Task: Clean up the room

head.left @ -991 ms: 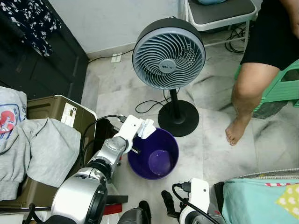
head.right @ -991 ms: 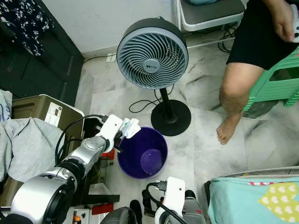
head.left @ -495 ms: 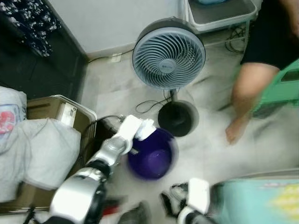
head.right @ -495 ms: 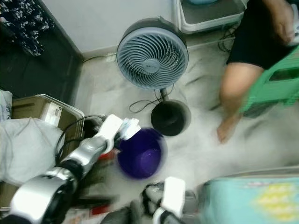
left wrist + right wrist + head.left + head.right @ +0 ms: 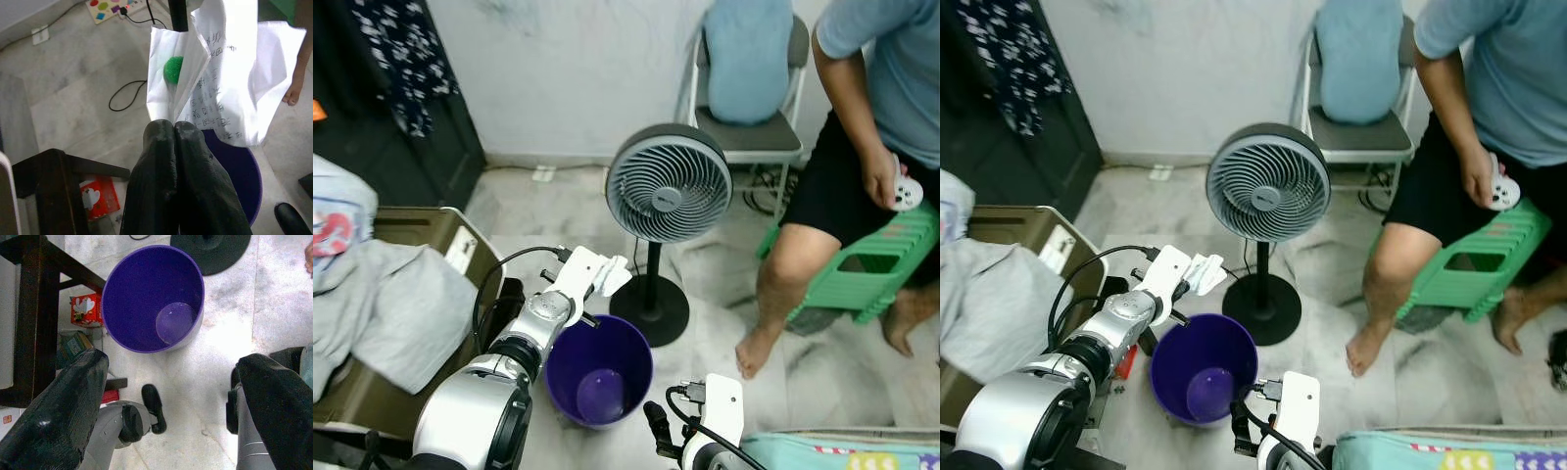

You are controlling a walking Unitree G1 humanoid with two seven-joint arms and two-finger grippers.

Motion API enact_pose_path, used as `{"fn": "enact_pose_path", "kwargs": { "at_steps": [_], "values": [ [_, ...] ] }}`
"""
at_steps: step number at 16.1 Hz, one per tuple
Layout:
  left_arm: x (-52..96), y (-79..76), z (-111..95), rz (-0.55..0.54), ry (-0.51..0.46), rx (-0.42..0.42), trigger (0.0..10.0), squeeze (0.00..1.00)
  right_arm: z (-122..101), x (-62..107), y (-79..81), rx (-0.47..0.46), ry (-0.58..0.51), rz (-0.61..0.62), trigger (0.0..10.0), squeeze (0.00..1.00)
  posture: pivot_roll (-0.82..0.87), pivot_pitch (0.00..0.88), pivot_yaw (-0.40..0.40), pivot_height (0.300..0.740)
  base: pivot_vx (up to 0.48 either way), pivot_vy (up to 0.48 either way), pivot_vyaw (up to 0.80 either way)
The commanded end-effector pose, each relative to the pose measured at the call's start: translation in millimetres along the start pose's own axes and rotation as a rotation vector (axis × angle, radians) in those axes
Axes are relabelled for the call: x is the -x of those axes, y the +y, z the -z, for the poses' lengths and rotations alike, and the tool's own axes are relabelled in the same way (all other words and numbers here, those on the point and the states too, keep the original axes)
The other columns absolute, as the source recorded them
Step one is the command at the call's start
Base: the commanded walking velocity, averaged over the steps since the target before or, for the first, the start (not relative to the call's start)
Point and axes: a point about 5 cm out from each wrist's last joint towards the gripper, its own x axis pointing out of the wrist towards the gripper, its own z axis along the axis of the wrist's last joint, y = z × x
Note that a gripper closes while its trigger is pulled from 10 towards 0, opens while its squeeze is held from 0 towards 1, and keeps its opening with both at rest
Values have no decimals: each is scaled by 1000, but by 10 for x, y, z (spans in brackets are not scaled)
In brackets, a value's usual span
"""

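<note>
Forward and slightly up, the silver left arm reaches out from the robot's left side, its left gripper [image 5: 173, 128] pressed fully closed on the edge of a crumpled sheet of white paper printed with black characters [image 5: 230, 83]. That paper, with a small green round mark showing in its fold, hangs just above the far left rim of the round purple plastic bin [image 5: 600, 370], which stands on the pale marble floor [image 5: 705, 294] directly before the robot. Low at the near edge of the head views, the right gripper [image 5: 181, 396] points down at the floor, its two black fingers spread wide apart and holding nothing; the bin's open mouth lies between and beyond them. Just behind the bin stands a grey pedestal fan on a black round base [image 5: 669, 184]. A person in a blue shirt and black shorts [image 5: 871, 117] sits on a green plastic stool [image 5: 862, 279] to the robot's right. Grey clothing [image 5: 391, 308] drapes over an olive box on the left.
</note>
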Motion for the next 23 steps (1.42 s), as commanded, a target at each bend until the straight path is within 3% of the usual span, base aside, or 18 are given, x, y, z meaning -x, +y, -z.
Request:
{"fn": "enact_pose_path", "kwargs": {
  "at_steps": [1,23],
  "values": [
    [6,-2,67,-3,25,-1,10000,0,10,20,468,-124,8,-124,10000,0,-229,294,274,740,0,0,0],
    [6,-2,67,-3,25,-1,10000,0,10,20,468,-124,8,-124,10000,0,-229,294,274,740,0,0,0]
  ]
}}
